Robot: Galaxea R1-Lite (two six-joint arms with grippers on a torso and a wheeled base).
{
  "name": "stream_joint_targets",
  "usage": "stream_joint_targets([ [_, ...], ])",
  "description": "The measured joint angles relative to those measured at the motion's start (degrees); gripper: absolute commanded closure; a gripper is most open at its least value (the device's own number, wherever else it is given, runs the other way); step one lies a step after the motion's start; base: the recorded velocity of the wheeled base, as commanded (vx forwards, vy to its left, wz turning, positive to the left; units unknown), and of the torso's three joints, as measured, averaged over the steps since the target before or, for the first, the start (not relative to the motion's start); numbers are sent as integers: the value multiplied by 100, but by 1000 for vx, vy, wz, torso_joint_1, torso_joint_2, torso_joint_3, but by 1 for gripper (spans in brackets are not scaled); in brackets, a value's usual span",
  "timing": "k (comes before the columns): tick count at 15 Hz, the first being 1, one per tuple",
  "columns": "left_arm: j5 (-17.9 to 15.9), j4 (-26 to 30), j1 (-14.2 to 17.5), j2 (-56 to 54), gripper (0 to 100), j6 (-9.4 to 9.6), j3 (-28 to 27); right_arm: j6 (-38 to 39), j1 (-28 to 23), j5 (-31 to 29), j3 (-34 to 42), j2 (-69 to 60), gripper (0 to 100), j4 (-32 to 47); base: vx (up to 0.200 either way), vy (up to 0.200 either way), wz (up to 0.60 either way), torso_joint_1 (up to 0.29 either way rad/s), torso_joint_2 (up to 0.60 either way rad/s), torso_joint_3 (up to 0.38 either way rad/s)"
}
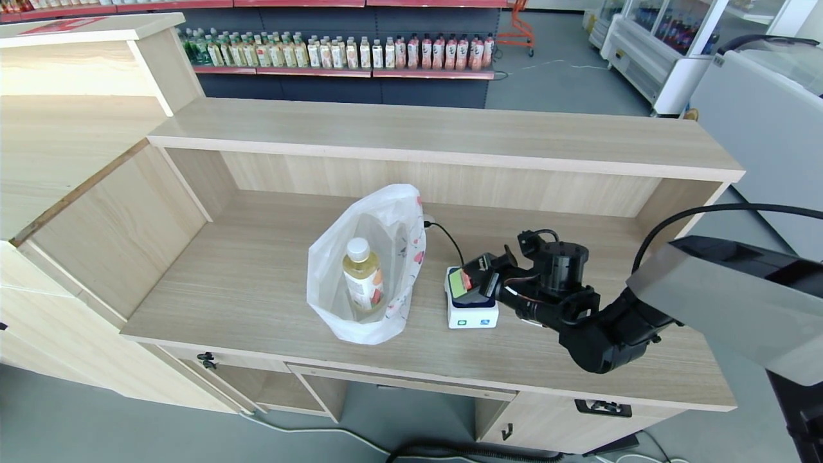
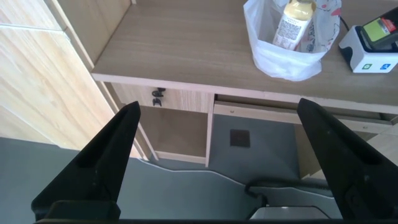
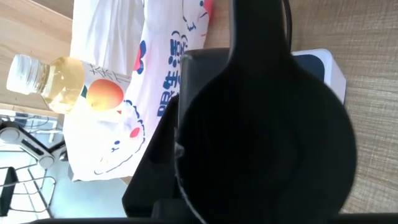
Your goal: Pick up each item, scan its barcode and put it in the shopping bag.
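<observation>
Left hand (image 2: 219, 107) hangs spread wide in front of the pale wood-grain counter (image 1: 257, 276). The crinkly white plastic shopping bag (image 1: 392, 212) cradles an upright clear bottle of yellow drink (image 1: 363, 273). Right hand (image 1: 492, 276) clenches a dark red-and-green-labelled pack (image 1: 464, 281) over the boxy white scanner (image 1: 472, 316).

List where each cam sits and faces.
Head view: high on the robot, looking forward and down at the counter; right arm on the right.
Left wrist view: before the counter, facing its front edge; open left gripper in frame.
Right wrist view: over the scanner, facing the shopping bag; the right gripper and its dark item block much.
All share shopping bag, bottle, scanner.
</observation>
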Motion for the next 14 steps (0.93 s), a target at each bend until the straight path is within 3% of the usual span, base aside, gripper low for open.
stream_joint_targets([
  [7, 2, 0, 0, 0, 0, 11, 0, -285, -16, -13, 83, -640, 100, 94, 0, 0, 0, 0, 0, 0],
  [11, 2, 0, 0, 0, 0, 11, 0, -2404, -210, -9, 747, -2050, 100, 811, 0, 0, 0, 0, 0, 0],
  [14, 0, 0, -2, 0, 0, 18, 0, -2864, -341, -9, 1654, -2823, 100, 841, 200, 200, 0, -1, -1, 1],
])
